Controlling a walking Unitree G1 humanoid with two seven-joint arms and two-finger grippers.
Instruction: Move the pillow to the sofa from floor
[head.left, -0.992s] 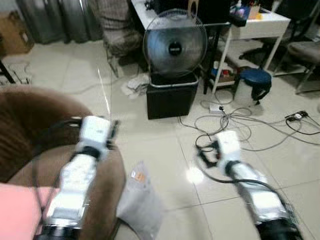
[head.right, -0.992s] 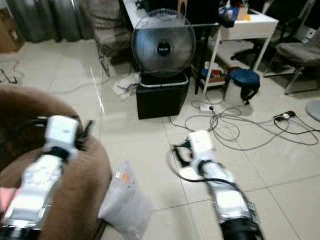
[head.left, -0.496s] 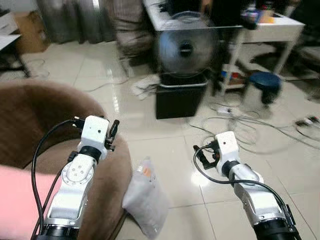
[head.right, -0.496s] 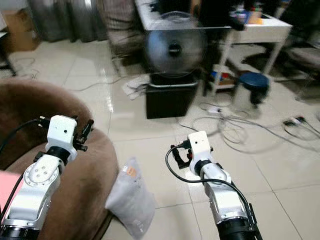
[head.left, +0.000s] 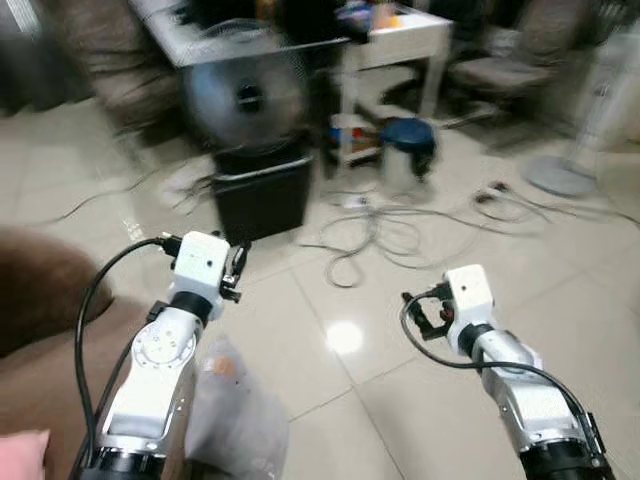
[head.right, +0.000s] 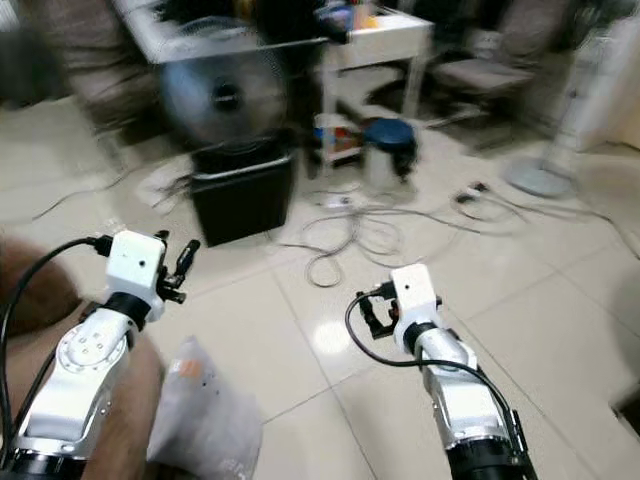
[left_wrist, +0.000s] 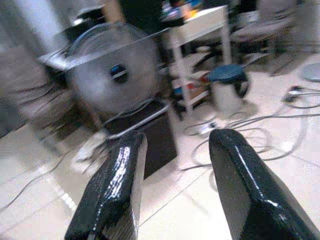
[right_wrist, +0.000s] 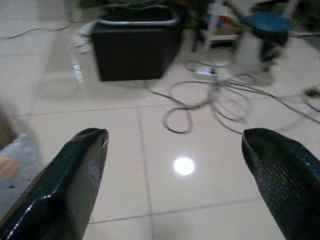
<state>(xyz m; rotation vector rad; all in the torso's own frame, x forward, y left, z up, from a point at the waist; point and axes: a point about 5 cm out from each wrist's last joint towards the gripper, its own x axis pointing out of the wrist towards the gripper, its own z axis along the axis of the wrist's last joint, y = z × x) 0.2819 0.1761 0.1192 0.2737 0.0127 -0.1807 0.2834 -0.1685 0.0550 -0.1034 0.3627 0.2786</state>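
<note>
Tiled floor (head.left: 560, 270) holds cables (head.left: 375, 235), fan (head.left: 245, 98), pillow (head.right: 205, 420); both jaws spread, empty.

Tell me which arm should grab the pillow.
Probably the left. The pillow lies on the floor right beside the left arm, just below the left gripper, whose fingers are open. The right gripper, also open, hangs farther off over bare tiles.

We've got both silver arms stretched forward, elbows low. Our left gripper (head.left: 236, 270) is held up a bit higher, its fingers (left_wrist: 116, 185) parted. Our right gripper (head.left: 420, 312) sits lower, with its fingers (right_wrist: 75, 177) spread wide apart.
</note>
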